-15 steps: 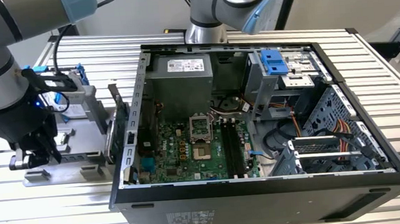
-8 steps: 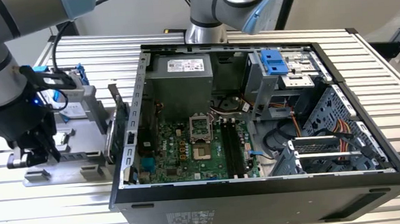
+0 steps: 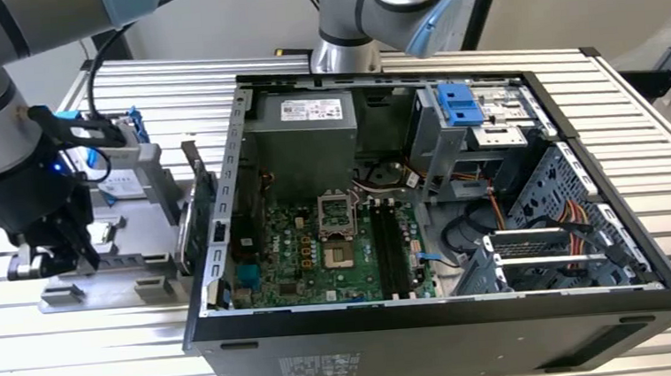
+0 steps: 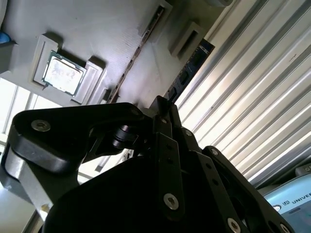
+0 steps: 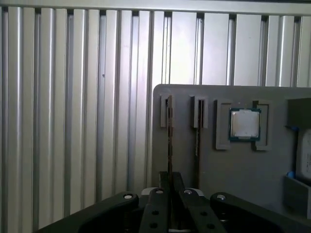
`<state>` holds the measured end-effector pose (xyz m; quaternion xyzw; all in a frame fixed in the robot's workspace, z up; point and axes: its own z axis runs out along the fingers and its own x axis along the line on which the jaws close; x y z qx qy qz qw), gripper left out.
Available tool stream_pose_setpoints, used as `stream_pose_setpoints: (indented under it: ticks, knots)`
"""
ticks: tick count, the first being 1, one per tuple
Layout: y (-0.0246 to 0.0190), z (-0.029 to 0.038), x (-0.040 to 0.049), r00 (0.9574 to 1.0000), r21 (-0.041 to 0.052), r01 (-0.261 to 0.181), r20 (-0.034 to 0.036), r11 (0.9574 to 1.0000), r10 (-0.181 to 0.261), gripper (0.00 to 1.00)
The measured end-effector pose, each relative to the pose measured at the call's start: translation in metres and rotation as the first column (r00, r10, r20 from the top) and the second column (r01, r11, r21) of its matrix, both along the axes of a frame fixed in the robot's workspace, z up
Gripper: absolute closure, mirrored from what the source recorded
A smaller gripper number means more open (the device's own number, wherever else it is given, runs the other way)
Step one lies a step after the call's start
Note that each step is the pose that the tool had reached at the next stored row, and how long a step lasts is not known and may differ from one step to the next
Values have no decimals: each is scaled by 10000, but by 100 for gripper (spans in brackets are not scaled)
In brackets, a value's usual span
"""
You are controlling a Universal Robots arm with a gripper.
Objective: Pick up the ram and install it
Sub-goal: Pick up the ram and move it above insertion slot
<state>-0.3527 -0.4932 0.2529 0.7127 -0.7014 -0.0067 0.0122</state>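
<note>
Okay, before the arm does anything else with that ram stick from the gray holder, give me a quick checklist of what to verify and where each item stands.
1. Alignment: ok. In the first wrist view the pincer sits in line with the ram, the stick nearest the edge of the gray fixture.
2. Ram lifted: ok. It is held up by the pincer, out of its fixture slot.
3. Firm hold on the ram: cannot tell.
4. Target free: ok. In the exterior view the black memory slots look unoccupied.
5. Access: ok. The computer case lies open on top.
</note>
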Motion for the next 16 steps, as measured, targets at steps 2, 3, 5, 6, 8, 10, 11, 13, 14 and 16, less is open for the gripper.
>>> stream_pose_setpoints:
  ticks: [2, 3, 5, 6, 8, 10, 11, 13, 14, 16]
  knots:
    - [0, 12, 0, 10000, -1, 33, 0, 10000, -33, 100]
    - [0, 19, 0, 10000, -1, 34, -1, 10000, -34, 100]
    - [0, 40, 0, 10000, 0, 34, 0, 10000, -34, 100]
    - [0, 52, 0, 10000, 0, 34, 0, 10000, -34, 100]
    - [-1, 76, 1, 10000, 0, 32, 0, 10000, -32, 100]
    - [-1, 97, 1, 10000, 0, 33, 0, 10000, -33, 100]
    - [-1, 108, 1, 10000, 0, 33, 0, 10000, -33, 100]
    - [-1, 129, 1, 10000, 0, 32, 0, 10000, -32, 100]
    - [0, 141, 0, 10000, 0, 33, 0, 10000, -33, 100]
    - [0, 167, -1, 10000, 0, 35, 0, 10000, -35, 100]
